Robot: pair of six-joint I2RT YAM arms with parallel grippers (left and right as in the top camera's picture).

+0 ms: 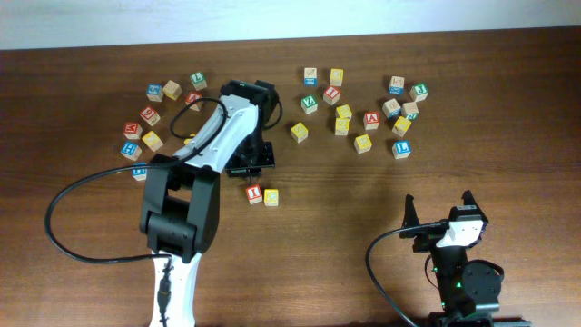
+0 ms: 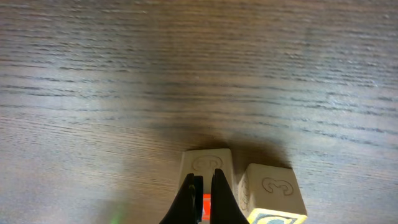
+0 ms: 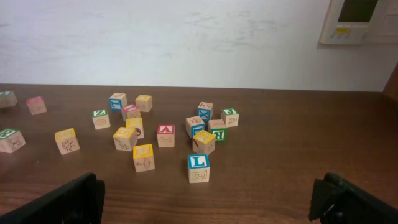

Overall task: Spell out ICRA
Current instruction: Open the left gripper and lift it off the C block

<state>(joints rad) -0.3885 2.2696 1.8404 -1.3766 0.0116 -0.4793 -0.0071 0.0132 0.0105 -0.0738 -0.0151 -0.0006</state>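
The red-faced I cube point(image 1: 255, 193) and the yellow-faced C cube point(image 1: 271, 197) stand side by side on the table's middle. My left gripper point(image 1: 253, 182) hovers right over the I cube. In the left wrist view the left gripper point(image 2: 204, 186) is shut, holding nothing, with the I cube's point(image 2: 206, 163) red top showing in the sliver between its tips and the C cube point(image 2: 273, 191) to its right. The red-faced A cube point(image 1: 371, 119) sits in the right cluster, also visible as the A cube point(image 3: 165, 134). A green R cube point(image 3: 219, 134) lies beside it. My right gripper point(image 1: 438, 211) stands open near the front.
One cluster of other letter cubes point(image 1: 154, 113) lies at the back left and another of several cubes point(image 1: 399, 109) at the back right. A blue L cube point(image 3: 198, 167) is the nearest one ahead of my right gripper point(image 3: 208, 205). A black cable point(image 1: 64, 218) loops on the left.
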